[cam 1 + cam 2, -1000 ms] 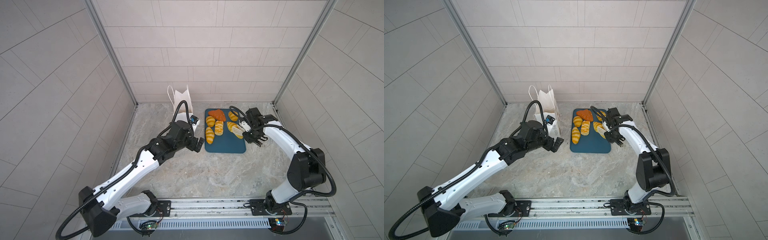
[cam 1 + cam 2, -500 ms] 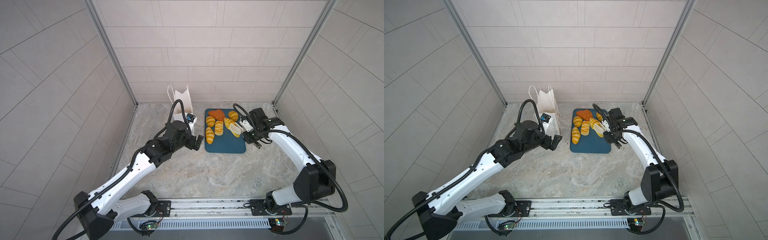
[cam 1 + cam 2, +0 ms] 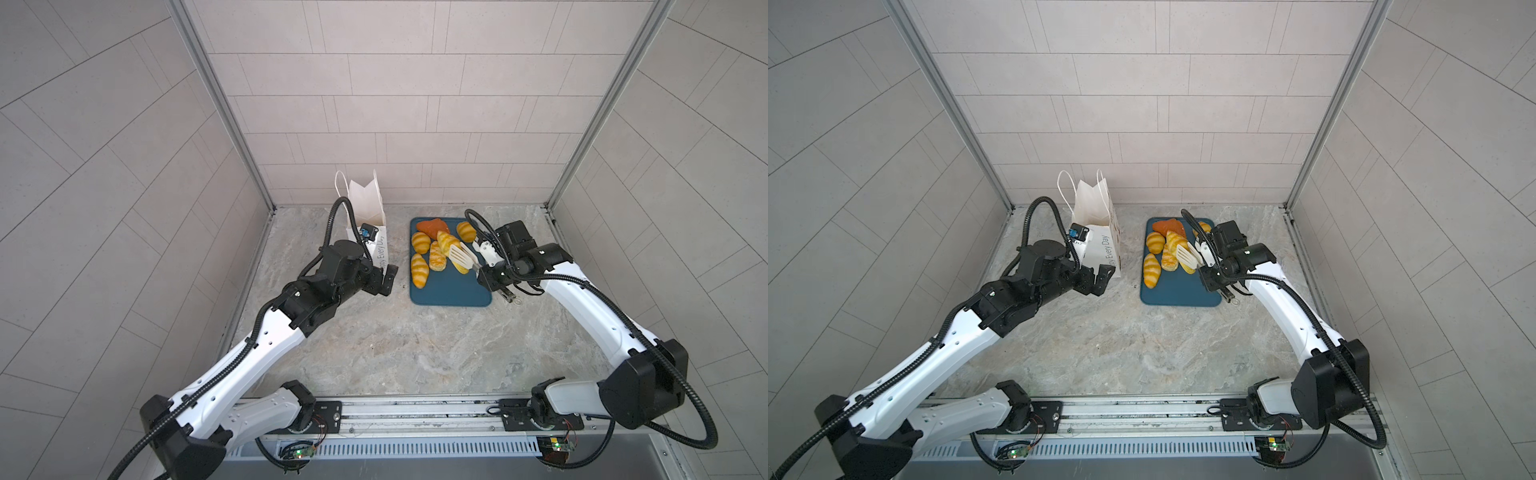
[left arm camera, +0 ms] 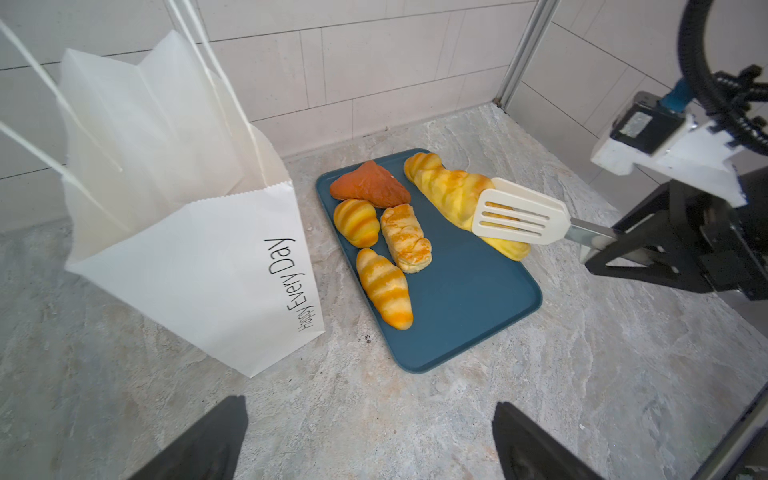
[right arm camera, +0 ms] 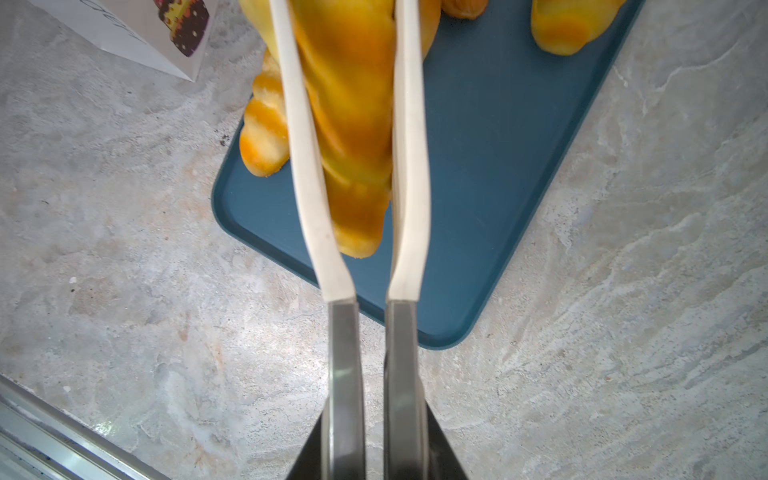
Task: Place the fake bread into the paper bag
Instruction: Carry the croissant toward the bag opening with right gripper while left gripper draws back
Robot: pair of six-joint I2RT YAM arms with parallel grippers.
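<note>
Open room runs across the front of the grey marbled table (image 3: 395, 345), with tiled walls closing three sides. The tall white paper bag (image 4: 187, 270) stands open-mouthed just beside the left edge of the flat dark teal tray (image 3: 449, 291). The left claw (image 4: 368, 415) hovers spread wide before both. The right claw (image 3: 492, 277) is clamped on white slotted tongs (image 4: 519, 216), which pinch a long, glossy golden-yellow, orange-striped fake bread roll (image 4: 453, 195) over the tray's right side. The other pastries (image 4: 384, 289) lie on the tray
</note>
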